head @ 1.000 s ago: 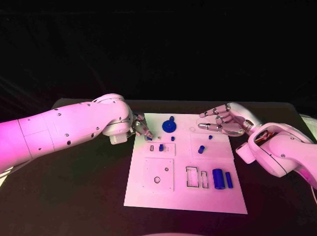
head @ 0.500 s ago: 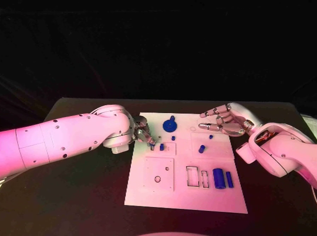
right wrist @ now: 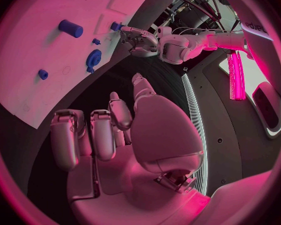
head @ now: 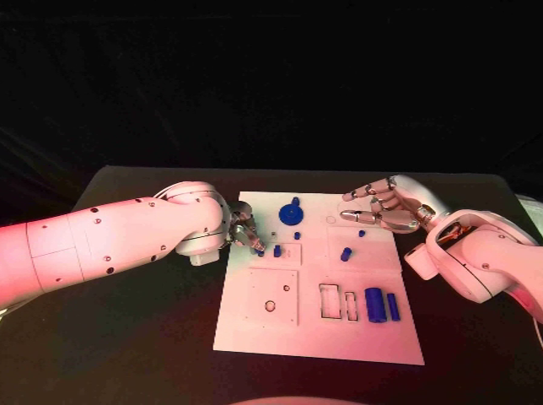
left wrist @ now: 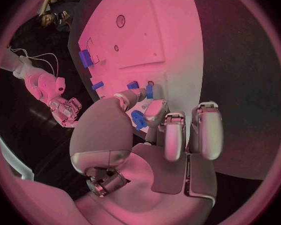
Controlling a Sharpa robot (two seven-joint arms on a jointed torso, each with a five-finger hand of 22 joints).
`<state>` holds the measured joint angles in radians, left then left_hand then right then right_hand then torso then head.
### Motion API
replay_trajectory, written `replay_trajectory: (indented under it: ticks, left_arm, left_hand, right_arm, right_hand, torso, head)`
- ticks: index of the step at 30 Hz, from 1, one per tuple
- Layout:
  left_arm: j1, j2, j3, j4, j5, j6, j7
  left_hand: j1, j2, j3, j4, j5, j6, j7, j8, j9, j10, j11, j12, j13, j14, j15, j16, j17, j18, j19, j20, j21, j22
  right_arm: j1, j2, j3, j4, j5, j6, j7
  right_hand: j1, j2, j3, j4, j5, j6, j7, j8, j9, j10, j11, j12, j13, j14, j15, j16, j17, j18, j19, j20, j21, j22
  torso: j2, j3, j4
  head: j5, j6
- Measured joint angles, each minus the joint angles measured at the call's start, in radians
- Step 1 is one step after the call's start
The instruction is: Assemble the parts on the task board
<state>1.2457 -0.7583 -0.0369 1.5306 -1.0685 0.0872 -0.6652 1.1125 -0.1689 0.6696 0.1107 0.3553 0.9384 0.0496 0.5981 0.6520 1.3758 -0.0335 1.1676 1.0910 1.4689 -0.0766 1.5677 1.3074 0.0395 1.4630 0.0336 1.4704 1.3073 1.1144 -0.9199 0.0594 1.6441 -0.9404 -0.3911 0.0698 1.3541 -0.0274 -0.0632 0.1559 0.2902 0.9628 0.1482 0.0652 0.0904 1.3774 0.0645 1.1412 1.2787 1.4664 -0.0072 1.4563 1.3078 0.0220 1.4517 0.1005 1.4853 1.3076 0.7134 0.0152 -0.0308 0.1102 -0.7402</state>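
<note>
The black worktop [head: 138, 337] carries the flat white plastic task board [head: 314, 329]. At the board's left edge the left hand [head: 244, 233] pinches a small blue peg [head: 260, 250], its long axis upright, just beside a second blue peg [head: 276, 251] standing in the board. The right hand [head: 387, 205] hovers off the board's far right corner, fingers curled loosely apart, holding nothing. The left hand is nearer, I judge.
</note>
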Motion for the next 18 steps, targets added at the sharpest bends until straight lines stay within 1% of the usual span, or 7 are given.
replay_trajectory:
  ticks: [4,9,18]
  left_arm:
    - [0.0,0.0,0.0,0.0,-0.007,0.016,-0.005]
    - [0.0,0.001,0.001,0.0,-0.013,0.032,-0.008]
    - [0.001,0.003,0.002,-0.002,-0.018,0.046,-0.009]
  left_hand:
    - [-0.001,-0.001,0.001,-0.001,0.0,0.004,-0.003,0.0,0.0,0.0,0.0,0.0,0.0,0.0,0.0,0.0,0.0,0.0,0.0,0.0,0.0,0.0]
    - [-0.003,-0.003,0.001,-0.001,0.0,0.004,-0.003,0.002,-0.001,0.0,0.0,0.0,-0.001,0.0,0.0,0.0,0.0,0.0,0.0,0.0,0.0,0.0]
    - [-0.003,-0.003,0.002,-0.002,0.0,0.004,-0.003,0.004,-0.002,0.0,0.0,0.0,-0.001,0.0,0.0,0.0,0.0,0.0,0.0,0.0,0.0,0.0]
  right_arm:
    - [0.0,0.0,0.0,0.0,0.0,0.0,0.0]
    - [0.0,0.0,0.0,-0.001,0.0,0.001,0.0]
    - [0.0,0.0,0.0,-0.001,0.0,0.002,0.0]
  right_hand:
    - [0.0,0.0,0.0,0.0,0.0,0.0,0.0,0.0,0.0,0.0,0.0,0.0,0.0,0.0,0.0,0.0,0.0,0.0,0.0,0.0,0.0,0.0]
    - [0.0,0.0,0.0,0.0,0.004,0.0,0.0,0.0,0.0,0.0,0.0,0.0,0.0,0.0,0.0,0.0,0.0,0.0,0.0,0.0,0.0,0.0]
    - [0.0,0.0,0.0,0.0,0.004,0.0,0.0,0.0,0.001,0.0,0.0,0.0,0.0,0.0,0.0,0.0,0.0,0.0,0.0,0.0,0.0,0.0]
  torso:
    - [0.0,0.0007,-0.0001]
    - [0.0,0.0006,-0.0005]
    - [0.0,0.0012,-0.0006]
  head:
    - [0.001,0.001]
    - [0.001,0.0]
    - [0.001,-0.002]
